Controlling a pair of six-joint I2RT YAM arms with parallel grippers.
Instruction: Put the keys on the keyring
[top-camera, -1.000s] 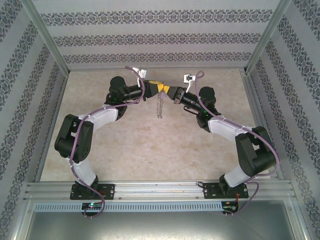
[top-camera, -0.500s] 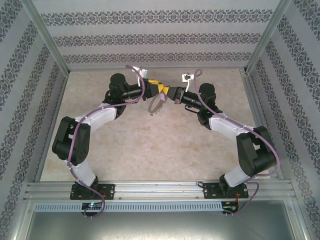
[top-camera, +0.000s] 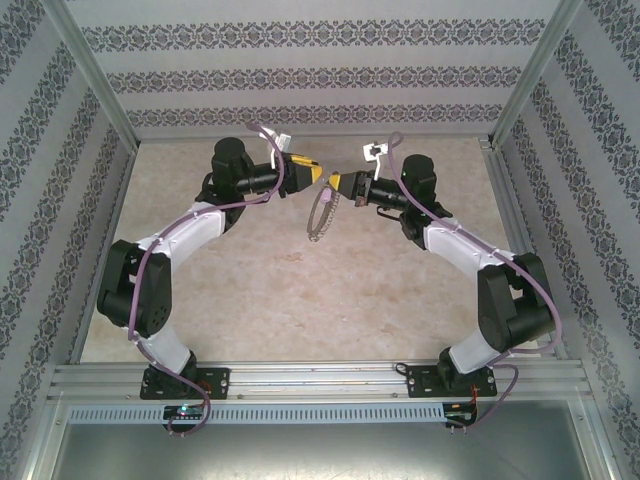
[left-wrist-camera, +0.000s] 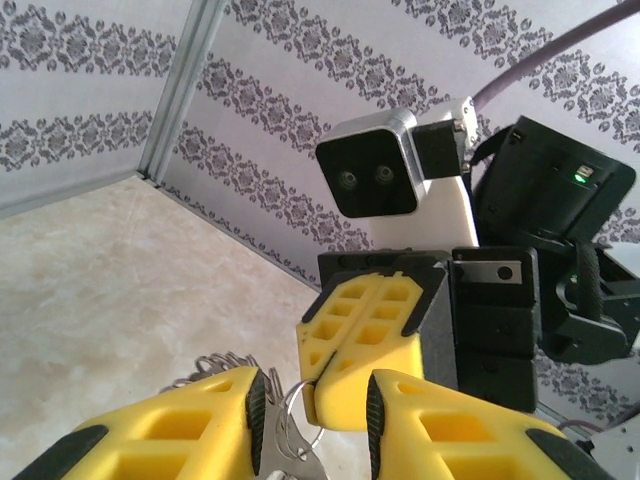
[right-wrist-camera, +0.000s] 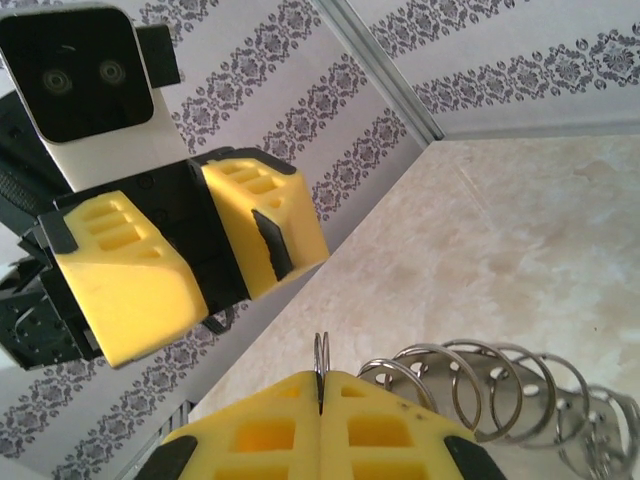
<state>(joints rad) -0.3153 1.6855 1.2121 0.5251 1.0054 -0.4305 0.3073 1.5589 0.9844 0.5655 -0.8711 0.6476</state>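
My right gripper (top-camera: 336, 184) is shut on the keyring (top-camera: 319, 216), a thin silvery hoop that hangs below it with a chain-like edge. In the right wrist view the ring's thin wire (right-wrist-camera: 321, 352) sticks up from the closed yellow fingers (right-wrist-camera: 380, 430), and a row of linked rings (right-wrist-camera: 500, 385) trails to the right. My left gripper (top-camera: 316, 172) faces it from the left, open and just apart. In the left wrist view the ring (left-wrist-camera: 288, 402) and a flat silvery piece (left-wrist-camera: 297, 452), perhaps a key, hang between my spread left fingers (left-wrist-camera: 200, 420). The key's pale head shows in the top view.
Both grippers meet in mid-air above the far middle of the beige table (top-camera: 300, 290). Patterned walls (top-camera: 300, 80) and metal frame posts (top-camera: 95, 70) close in the back and sides. The arm bases sit on the rail (top-camera: 310, 380) at the near edge.
My left gripper has opened and drawn back to the left. The right gripper has stayed about in place with the keyring, which has swung from hanging straight to slanting.
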